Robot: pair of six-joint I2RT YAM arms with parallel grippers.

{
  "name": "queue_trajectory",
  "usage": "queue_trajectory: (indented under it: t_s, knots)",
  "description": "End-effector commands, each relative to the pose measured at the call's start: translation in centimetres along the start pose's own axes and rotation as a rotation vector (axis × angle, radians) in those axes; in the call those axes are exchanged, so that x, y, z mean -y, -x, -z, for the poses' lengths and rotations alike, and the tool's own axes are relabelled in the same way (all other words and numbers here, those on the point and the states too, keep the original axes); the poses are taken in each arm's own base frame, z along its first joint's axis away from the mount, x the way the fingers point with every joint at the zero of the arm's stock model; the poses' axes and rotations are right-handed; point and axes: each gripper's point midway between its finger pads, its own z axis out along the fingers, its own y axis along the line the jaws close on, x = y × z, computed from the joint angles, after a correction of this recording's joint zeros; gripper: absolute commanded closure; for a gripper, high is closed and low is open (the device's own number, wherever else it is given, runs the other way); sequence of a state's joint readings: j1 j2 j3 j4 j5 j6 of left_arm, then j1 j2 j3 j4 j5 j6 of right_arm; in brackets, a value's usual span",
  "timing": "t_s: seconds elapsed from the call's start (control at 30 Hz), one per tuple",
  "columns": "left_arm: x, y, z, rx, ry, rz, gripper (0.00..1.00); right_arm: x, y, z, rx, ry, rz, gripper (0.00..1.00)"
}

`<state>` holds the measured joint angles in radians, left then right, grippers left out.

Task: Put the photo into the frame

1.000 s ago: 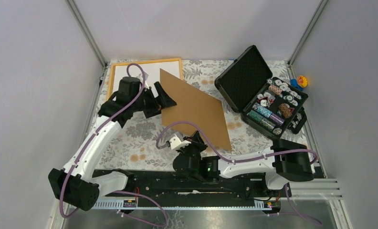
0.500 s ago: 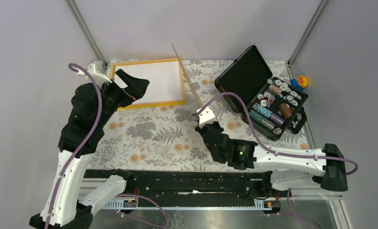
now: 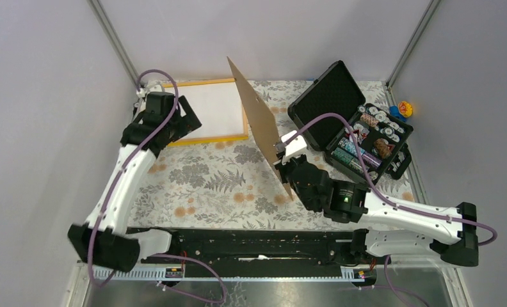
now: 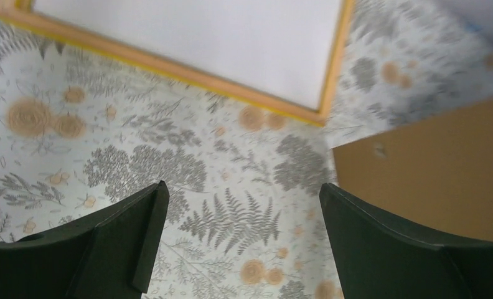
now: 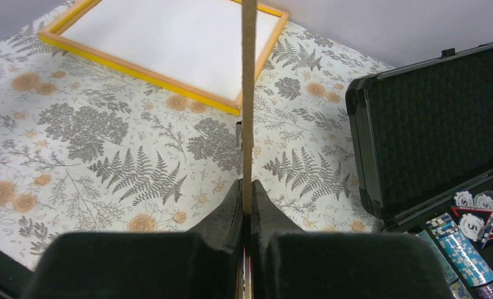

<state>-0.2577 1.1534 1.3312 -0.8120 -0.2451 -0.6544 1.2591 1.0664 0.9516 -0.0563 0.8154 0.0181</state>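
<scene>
Just ahead of the left gripper (image 3: 188,121), at the far left of the table, the frame (image 3: 212,139) lies flat, its long sides running crosswise to the arms' reach. A white sheet (image 3: 212,109) fills it. No printed picture shows anywhere, so I cannot tell whether this is the photo lying face down. The left gripper hangs over the frame's near left corner, fingers spread wide with nothing between them. In its wrist view the frame's near rail sits just beyond the fingertips.

To that gripper's right, the right gripper (image 3: 283,163) is clamped on the lower edge of a brown board (image 3: 258,118). It holds the board up on edge, tilted, beside the frame's right end. Farther right stands an open black case (image 3: 328,105) of chips.

The left arm is plainly nearer the frame. The board probably has to come down over the sheet, matched to the frame's long axis.
</scene>
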Motion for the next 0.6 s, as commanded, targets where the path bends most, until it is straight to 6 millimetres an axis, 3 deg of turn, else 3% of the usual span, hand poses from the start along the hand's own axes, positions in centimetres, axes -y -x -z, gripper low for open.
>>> queue_trajectory:
  t_s: [0.0,0.23,0.4,0.57]
  knots:
    - [-1.5,-3.0,-5.0,-0.217,-0.064,0.004,0.01,1.4,7.1,1.6,0.155,0.032,-0.202,1.0]
    - [-4.0,-5.9,-12.2,-0.36,-0.012,-0.012,0.01,1.4,7.4,2.5,0.173,0.082,-0.287,1.0]
    - [-4.0,-4.9,-15.3,-0.318,0.004,-0.04,0.01,2.0,7.0,3.1,0.181,0.087,-0.286,1.0]
    - [-2.7,-4.0,-18.6,-0.288,-0.045,0.01,0.01,3.1,7.2,3.6,0.198,0.068,-0.289,1.0]
